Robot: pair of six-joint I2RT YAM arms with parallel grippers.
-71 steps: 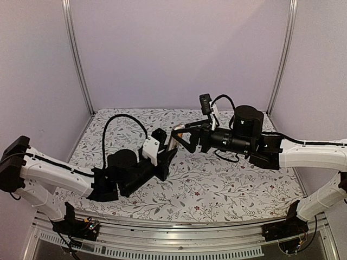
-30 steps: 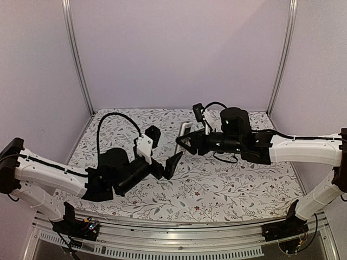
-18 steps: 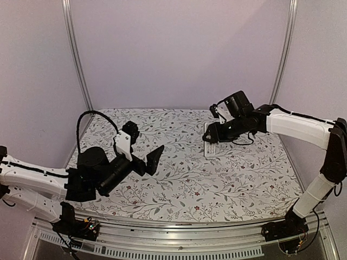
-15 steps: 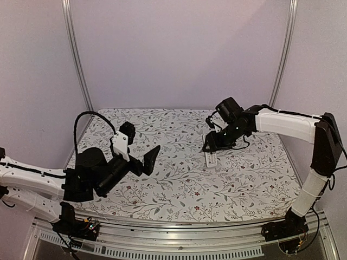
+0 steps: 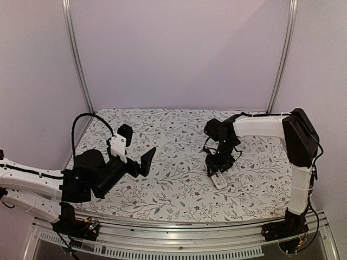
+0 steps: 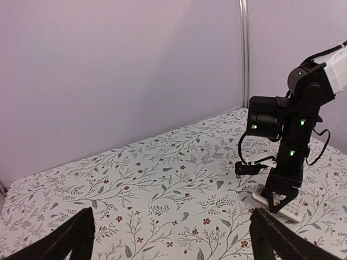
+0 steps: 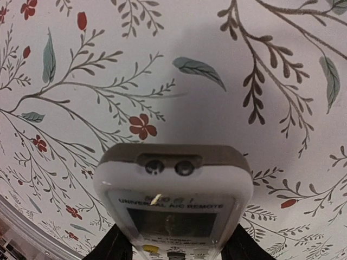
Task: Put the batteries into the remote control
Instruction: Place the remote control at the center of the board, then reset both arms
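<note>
Right gripper [image 5: 216, 171] pointed straight down at the right-centre of the floral table cover [image 5: 179, 189]. The remote control [image 7: 173, 189] lay between its jaws, white face and screen upward. The jaws were closed to the remote's width, with one finger [image 7: 116, 245] against each long side. Whether the remote rested fully on the cover could not be told. Left gripper [image 6: 171, 216] was held above the left side, well apart, jaws spread wide and holding nothing.

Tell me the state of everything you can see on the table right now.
remote control: face up, screen showing, clamped at its sides.
right gripper: shut on the remote control, pointing down.
left gripper: open wide, holding nothing.
</note>
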